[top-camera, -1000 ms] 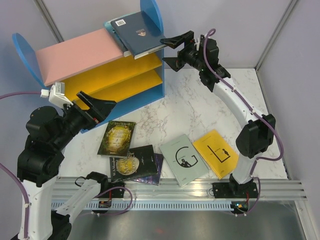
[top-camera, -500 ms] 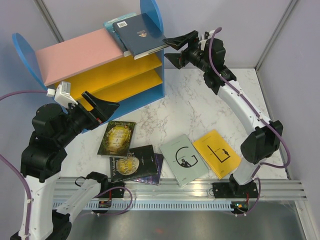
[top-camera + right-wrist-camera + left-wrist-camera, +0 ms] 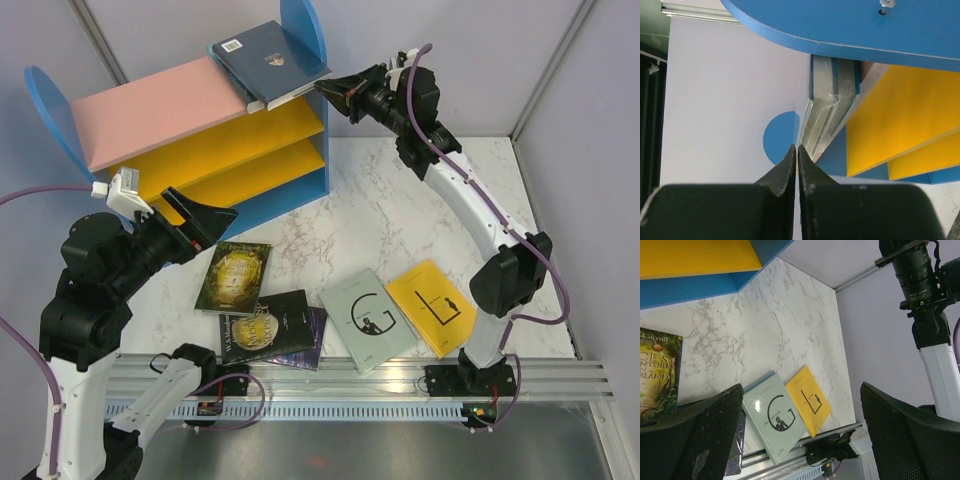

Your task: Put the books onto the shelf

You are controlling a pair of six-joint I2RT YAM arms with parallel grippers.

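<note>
The table (image 3: 400,215) carries everything. The shelf (image 3: 150,115) stands toward its 11 o'clock corner, open side facing the arms so books can go in from the front.

Five books lie flat on the table in a loose row along the 6 o'clock edge, within reach of both arms. They are a green-gold book (image 3: 234,275), a black book (image 3: 268,322) partly covering a purple book (image 3: 316,342), a grey book (image 3: 367,318) and a yellow book (image 3: 432,305).

A navy book (image 3: 270,62) lies flat on the pink top board at its 3 o'clock end, against the blue side panel. It sits askew, with one corner hanging past the front edge. The right wrist view shows a second book (image 3: 847,75) under it, so I judge this pair placed but not yet squared up.

The left gripper (image 3: 205,218) hangs over the table at the shelf's 6 o'clock corner, just at 11 o'clock of the green-gold book. Its jaws are spread wide and hold nothing, which looks like waiting or lining up a pick.

The right gripper (image 3: 328,88) is at 3 o'clock of the navy book. Its jaws are pressed together on nothing, tips pointed at the edges of the two stacked books. Pinched fingers suit a push, probably to nudge the stack back. Whether the tips touch the book I cannot tell.
</note>
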